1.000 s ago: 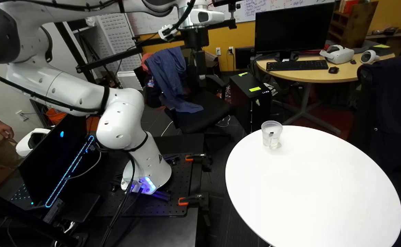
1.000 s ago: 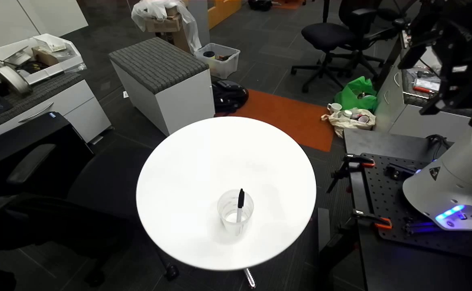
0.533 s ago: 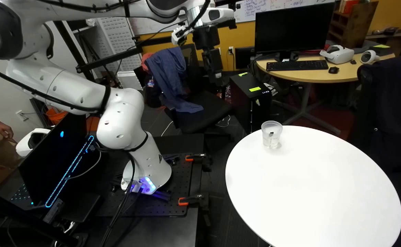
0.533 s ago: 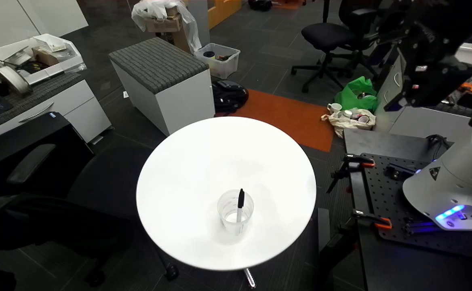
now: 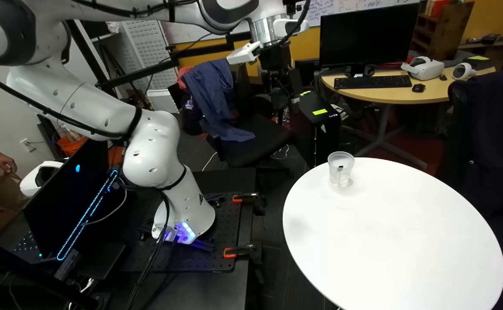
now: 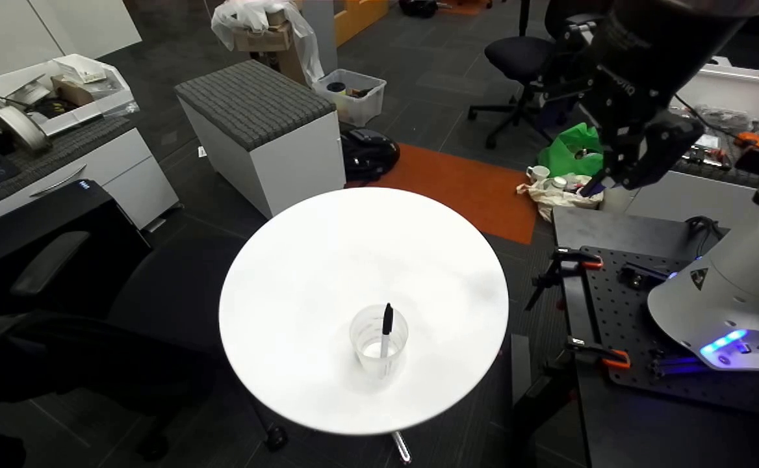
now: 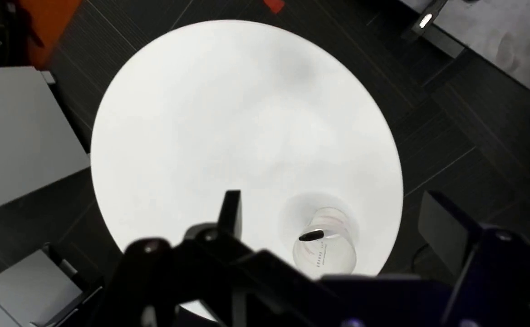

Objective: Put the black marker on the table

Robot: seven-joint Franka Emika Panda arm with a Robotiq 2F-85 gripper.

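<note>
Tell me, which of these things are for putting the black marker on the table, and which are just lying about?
For the job:
marker, in the cup
cup, holding it
table
jaws, standing open

Just lying about:
keyboard
mouse
headset
green bag
mug

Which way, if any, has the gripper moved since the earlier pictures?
Yes: in an exterior view, the gripper has moved rightward, now partly hiding the black computer tower it was clear of.
</note>
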